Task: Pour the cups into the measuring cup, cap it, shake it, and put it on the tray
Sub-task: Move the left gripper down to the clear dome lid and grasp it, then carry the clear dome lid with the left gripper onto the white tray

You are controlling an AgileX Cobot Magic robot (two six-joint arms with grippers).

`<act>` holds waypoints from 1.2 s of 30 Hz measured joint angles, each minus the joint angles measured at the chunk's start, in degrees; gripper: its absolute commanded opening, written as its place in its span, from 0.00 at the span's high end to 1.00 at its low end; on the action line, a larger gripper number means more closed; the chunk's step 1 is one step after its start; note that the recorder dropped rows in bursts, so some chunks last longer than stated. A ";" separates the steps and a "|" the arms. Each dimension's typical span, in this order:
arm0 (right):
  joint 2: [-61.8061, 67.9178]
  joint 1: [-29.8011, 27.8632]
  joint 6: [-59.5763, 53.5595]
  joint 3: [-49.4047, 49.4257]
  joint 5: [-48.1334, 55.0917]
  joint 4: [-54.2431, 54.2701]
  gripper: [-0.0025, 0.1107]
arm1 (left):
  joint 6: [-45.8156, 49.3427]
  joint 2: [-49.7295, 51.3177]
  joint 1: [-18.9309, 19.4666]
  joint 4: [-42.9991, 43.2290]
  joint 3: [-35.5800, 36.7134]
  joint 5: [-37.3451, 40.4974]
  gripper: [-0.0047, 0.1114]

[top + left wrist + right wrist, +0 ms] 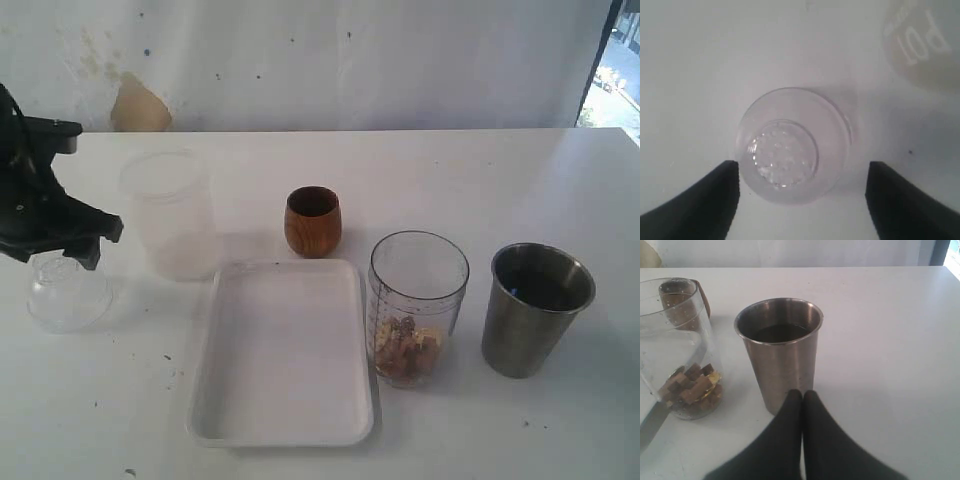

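And the left gripper [802, 170] sits spread wide either side of the small clear dome lid [792, 145], right gripper [801, 395] pinched shut and empty, just before the tapered brushed-steel tumbler [780, 350]; the tall clear graduated measuring cup [418, 290], brown chunks [408, 352] inside, stands just right of the flat white rectangular tray [285, 350]

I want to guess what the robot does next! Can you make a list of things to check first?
1. Left gripper open, one finger on each side of the dome lid: ok.
2. Dome lid lying free on the table, nothing on it: ok.
3. Measuring cup upright, uncapped, brown pieces inside: ok.
4. Steel tumbler emptied: cannot tell, its inside just looks dark.
5. Right gripper shut, holding nothing, in front of the steel tumbler: ok.
6. Tray has nothing in it, ready for the measuring cup: ok.
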 measured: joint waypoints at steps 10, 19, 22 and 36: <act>0.00 0.00 0.00 0.00 0.00 0.00 0.98 | -2.55 4.52 0.08 1.98 0.44 -1.70 0.61; 0.00 0.00 0.00 0.00 0.00 0.00 0.98 | -1.83 4.18 0.08 1.98 0.10 0.18 0.96; 0.00 0.00 0.00 0.00 0.00 0.00 0.98 | -1.42 3.63 0.08 1.98 0.10 2.28 0.96; 0.00 0.00 0.00 0.00 0.00 0.00 0.98 | 10.13 -12.92 -0.05 -12.20 0.44 11.51 0.96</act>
